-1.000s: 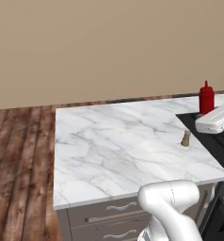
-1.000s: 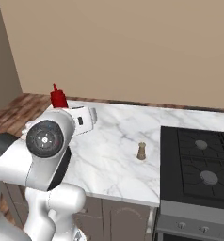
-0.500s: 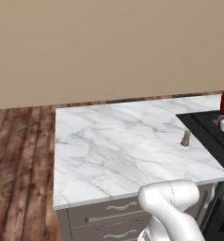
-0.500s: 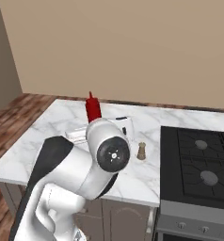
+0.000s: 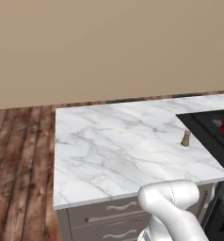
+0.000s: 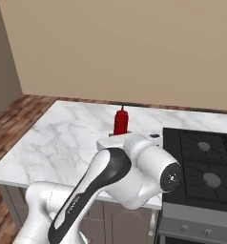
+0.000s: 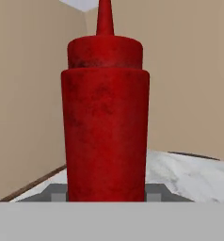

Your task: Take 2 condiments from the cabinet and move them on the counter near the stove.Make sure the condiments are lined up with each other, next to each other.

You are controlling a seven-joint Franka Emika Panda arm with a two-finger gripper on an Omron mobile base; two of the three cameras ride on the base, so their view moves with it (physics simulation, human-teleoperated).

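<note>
Red squeeze bottle upright in hand

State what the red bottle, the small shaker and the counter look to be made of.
Red squeeze bottle: likely plastic, matte, evenly red with a moulded nozzle. Shaker: looks wooden, tan-brown and dull, though too small to be sure. Counter: marble-like stone, white with grey veins, smooth.

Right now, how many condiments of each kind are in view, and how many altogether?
Red squeeze bottle: 1, upright, shown at the tool in the hand view.
Tan shaker: 1, standing on the marble counter near the stove.
Total: 2 condiments.
</note>
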